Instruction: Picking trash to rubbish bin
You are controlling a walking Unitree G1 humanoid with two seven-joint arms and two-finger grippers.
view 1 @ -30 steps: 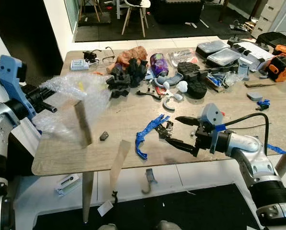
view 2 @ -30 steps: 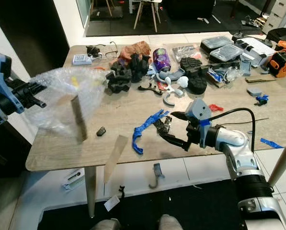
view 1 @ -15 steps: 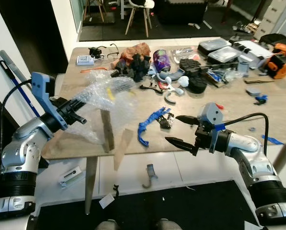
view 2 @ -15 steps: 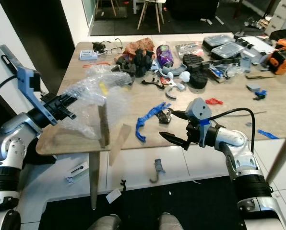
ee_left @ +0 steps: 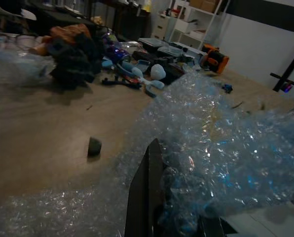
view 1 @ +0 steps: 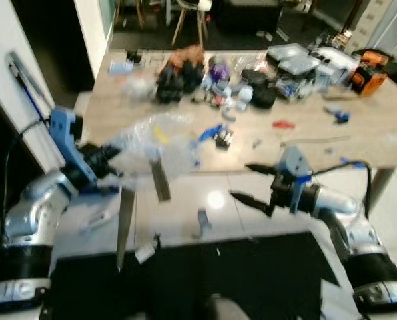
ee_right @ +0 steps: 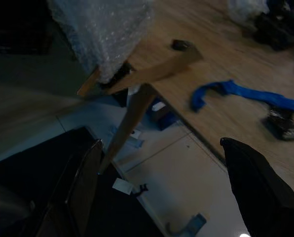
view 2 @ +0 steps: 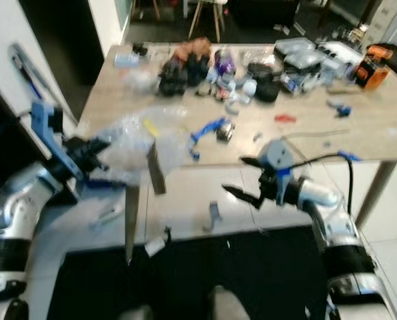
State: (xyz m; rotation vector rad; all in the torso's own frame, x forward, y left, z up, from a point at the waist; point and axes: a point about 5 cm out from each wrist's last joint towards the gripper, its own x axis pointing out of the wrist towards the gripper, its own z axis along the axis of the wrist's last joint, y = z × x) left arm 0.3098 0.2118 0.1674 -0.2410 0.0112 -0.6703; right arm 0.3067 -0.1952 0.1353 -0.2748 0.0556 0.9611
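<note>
- left eye view: the picture is blurry. the left gripper (view 1: 110,162) sits by the near left corner of the long wooden table (view 1: 305,137). its black fingers are closed on a big crinkly sheet of clear bubble wrap (view 1: 152,143). the wrap hangs off the table edge, and a flat brown strip (view 1: 160,180) dangles under it.
- left eye view: the right gripper (view 1: 248,183) is in front of the table, over the white tile floor (view 1: 185,213). its two black fingers are spread wide apart and hold nothing.
- right eye view: a bent blue plastic piece (view 2: 205,130) lies on the table near the wrap. a pile of black lumpy things (view 2: 178,70) and a purple can (view 2: 223,63) sit at the far side.
- left wrist view: the bubble wrap is right at the gripper, bunched around a black finger (ee_left: 146,195). a small dark block (ee_left: 93,146) lies on the wood just past the wrap.
- right wrist view: the two black fingers (ee_right: 258,195) are far apart with only floor between them. the bubble wrap hangs past the table corner, well away from this gripper, and the blue piece lies on the wood.
</note>
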